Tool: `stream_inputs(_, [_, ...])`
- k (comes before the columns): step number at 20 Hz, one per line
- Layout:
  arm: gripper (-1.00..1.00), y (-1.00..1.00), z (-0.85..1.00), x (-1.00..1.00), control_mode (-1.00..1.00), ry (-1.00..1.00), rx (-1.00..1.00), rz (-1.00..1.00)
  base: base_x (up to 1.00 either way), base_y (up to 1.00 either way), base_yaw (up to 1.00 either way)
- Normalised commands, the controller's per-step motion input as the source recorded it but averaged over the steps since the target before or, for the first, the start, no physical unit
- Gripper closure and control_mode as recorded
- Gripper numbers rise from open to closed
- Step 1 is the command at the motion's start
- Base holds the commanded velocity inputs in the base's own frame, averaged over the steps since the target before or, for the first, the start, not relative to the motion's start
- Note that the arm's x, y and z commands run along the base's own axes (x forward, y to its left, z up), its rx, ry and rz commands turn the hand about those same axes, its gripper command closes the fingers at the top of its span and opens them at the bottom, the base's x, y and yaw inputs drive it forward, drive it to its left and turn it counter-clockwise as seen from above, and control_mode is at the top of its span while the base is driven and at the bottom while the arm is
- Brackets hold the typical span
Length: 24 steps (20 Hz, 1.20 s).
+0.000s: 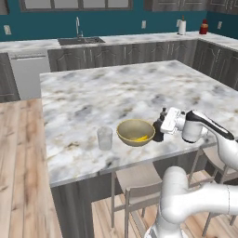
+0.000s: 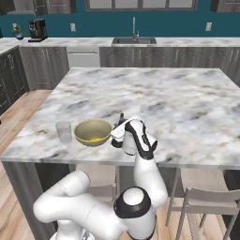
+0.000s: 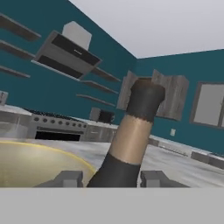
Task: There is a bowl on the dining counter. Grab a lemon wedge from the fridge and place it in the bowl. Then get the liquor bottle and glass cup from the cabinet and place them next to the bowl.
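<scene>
Standing upright between fingers (image 3: 70, 178), liquor bottle (image 3: 131, 144); fingers clamped on its body.

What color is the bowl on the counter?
The bowl is yellowish olive, with a brighter yellow lemon wedge inside. The right base view shows it best.

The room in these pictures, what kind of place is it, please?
A home kitchen, most likely, as a rendered scene. A marble-topped island counter fills the middle, a steel sink with a tall faucet sits against the teal wall, and a black oven range stands under a grey hood.
</scene>
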Motion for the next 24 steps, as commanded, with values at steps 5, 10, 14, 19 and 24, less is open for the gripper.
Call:
stream_inputs(5, [-1.0, 0.0, 0.36, -0.24, -1.0, 0.01, -0.01, 0.0, 0.0, 0.0, 0.0])
stream_inputs(10, [-1.0, 0.0, 0.61, -0.39, -1.0, 0.0, -0.03, 0.0, 0.0, 0.0, 0.0])
stream_inputs(14, [-1.0, 0.0, 0.91, -0.62, -1.0, 0.0, -0.13, 0.0, 0.0, 0.0, 0.0])
stream_inputs(19, [-1.0, 0.24, 1.0, -0.83, -1.0, 0.0, -0.24, 0.0, 0.0, 0.0, 0.0])
stream_inputs(24, [-1.0, 0.71, 1.0, -0.84, -1.0, 0.0, -0.36, 0.0, 0.0, 0.0, 0.0])
